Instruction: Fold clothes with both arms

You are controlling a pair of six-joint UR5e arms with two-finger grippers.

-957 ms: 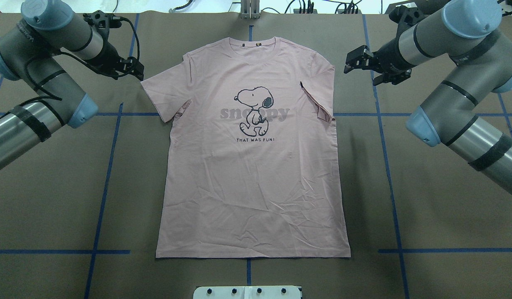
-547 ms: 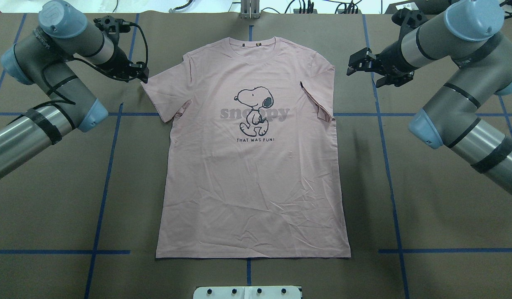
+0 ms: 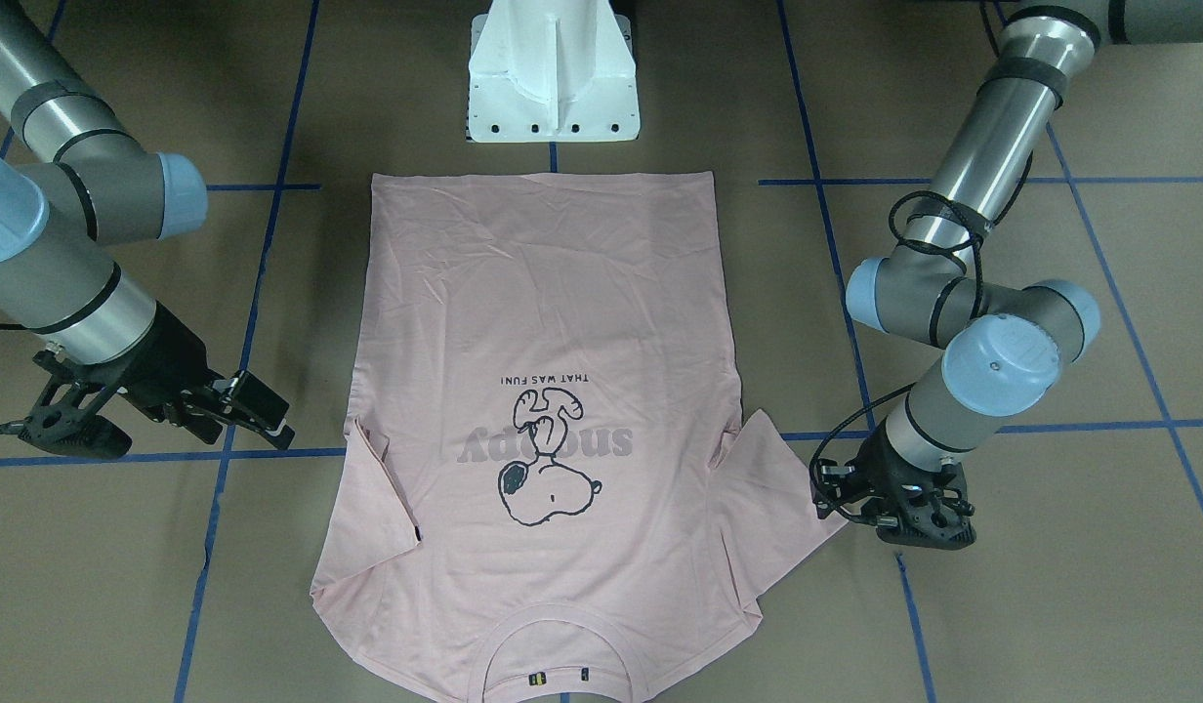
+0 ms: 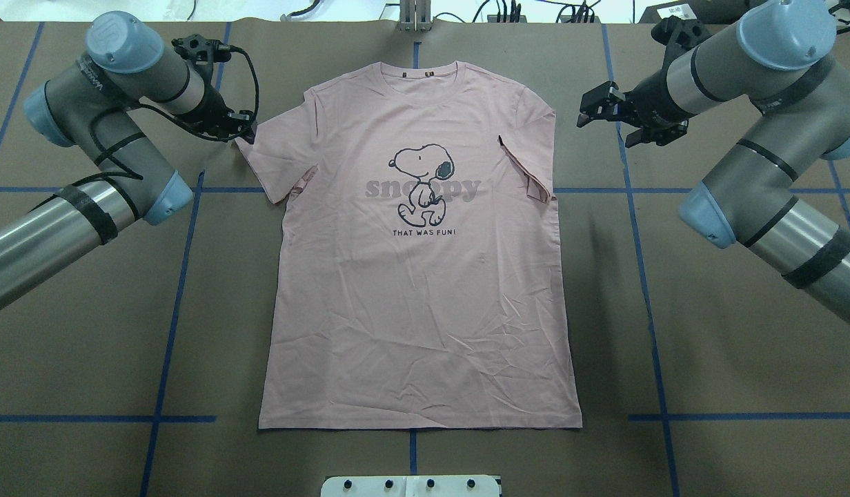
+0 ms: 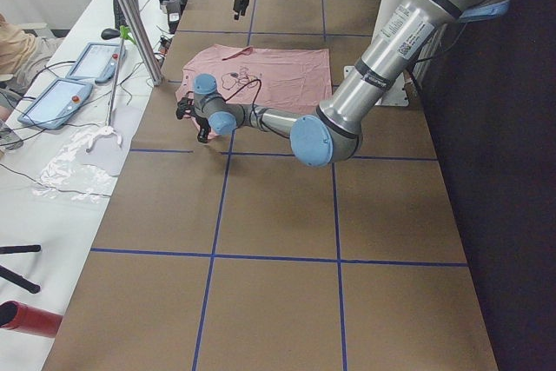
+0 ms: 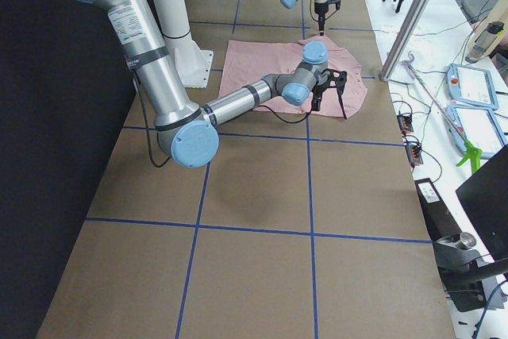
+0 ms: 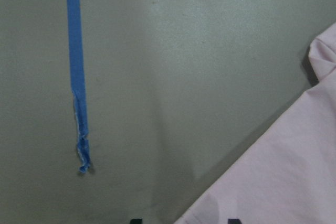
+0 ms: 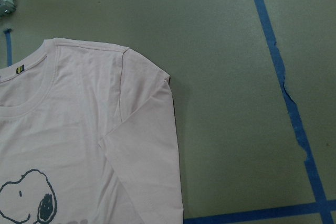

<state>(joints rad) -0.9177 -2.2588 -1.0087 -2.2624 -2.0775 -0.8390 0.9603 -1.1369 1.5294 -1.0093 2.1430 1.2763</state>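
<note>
Pink cotton T-shirt (image 4: 425, 290) lies flat and print-up at the centre of the table (image 4: 673, 310). Its long axis runs from the hem, nearest the pedestal (image 4: 411, 485), to the far collar. Its left sleeve (image 4: 270, 155) spreads outward. The left gripper (image 4: 243, 130) sits at that sleeve's tip, fingers parted and holding nothing, the cloth edge between them. The right gripper (image 4: 599, 107), likewise spread and empty, hovers apart from the tucked-in right sleeve (image 4: 528, 169). I judge the left arm nearer.

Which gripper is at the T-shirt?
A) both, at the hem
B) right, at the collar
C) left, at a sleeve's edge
C: the left gripper is at the T-shirt's spread sleeve edge; the right gripper hangs beside it, clear of the cloth.
</note>
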